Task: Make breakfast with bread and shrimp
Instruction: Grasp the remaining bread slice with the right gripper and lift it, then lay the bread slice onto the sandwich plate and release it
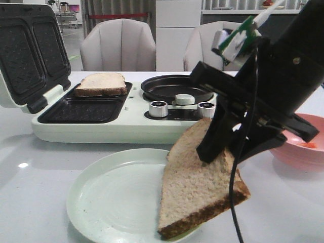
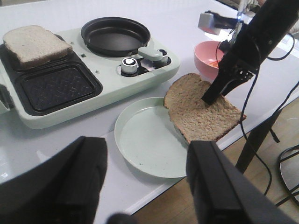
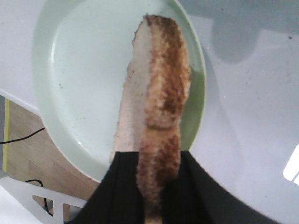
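Brown-crusted beige bread slice [image 1: 195, 187] hangs tilted over the right rim of the round pale green plate [image 1: 109, 197], pinched in the right black claw [image 1: 217, 147]. Second bread slice [image 1: 101, 84] sits in the white sandwich maker's [image 1: 101, 126] rear tray. Left claw [image 2: 145, 186] spread apart, gripping nothing, above the white tabletop [image 1: 30, 167].

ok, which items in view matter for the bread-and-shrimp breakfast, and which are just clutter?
Job items:
- brown-crusted bread slice held by right gripper
- second bread slice in the white sandwich maker
- pale green round plate
- pink bowl, something orange inside, unclear

Lying about:
- two grey chairs
- white cabinet
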